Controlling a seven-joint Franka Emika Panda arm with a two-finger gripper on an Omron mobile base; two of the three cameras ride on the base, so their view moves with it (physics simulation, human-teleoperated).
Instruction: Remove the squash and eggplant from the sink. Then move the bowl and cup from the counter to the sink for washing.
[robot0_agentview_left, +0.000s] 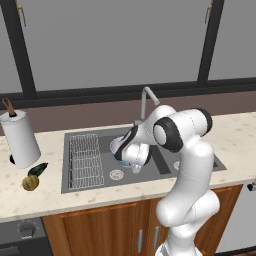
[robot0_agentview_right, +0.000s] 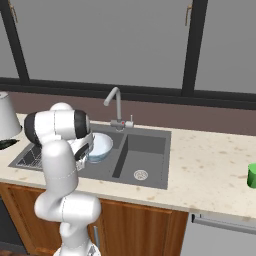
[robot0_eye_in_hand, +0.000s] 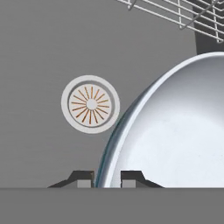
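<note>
Right up against the hand camera, the tool (robot0_eye_in_hand: 107, 178) has its two dark fingertips (robot0_eye_in_hand: 83, 178) pinched on the rim of the bowl (robot0_eye_in_hand: 175, 131), one tip outside the wall and one inside the white hollow. From behind, the white arm bends down over the sink (robot0_agentview_left: 90, 187) and holds the bowl (robot0_agentview_left: 120, 147) over the left basin, tilted as far as I can judge, since the wrist hides most of it. In the right base view the bowl (robot0_agentview_right: 100, 146) shows pale blue beside the arm's elbow, low in that same basin.

Just beyond the tool, on the basin floor, sits a round drain (robot0_eye_in_hand: 90, 104) with rust-coloured spokes. Further off on the same side stands the wire rack (robot0_agentview_left: 84, 160), filling the far left part of the sink. Behind the tool, the curved faucet (robot0_agentview_left: 145, 100) rises from the back edge.

Well away to the left of the tool, out on the beige tabletop (robot0_agentview_left: 45, 197), the squash (robot0_agentview_left: 30, 183) and the eggplant (robot0_agentview_left: 38, 169) lie touching or nearly so, just in front of a white paper towel roll (robot0_agentview_left: 20, 140). Far to the other side, past the second basin, the green cup (robot0_agentview_right: 252, 176) stands on the tabletop at the picture's edge.
</note>
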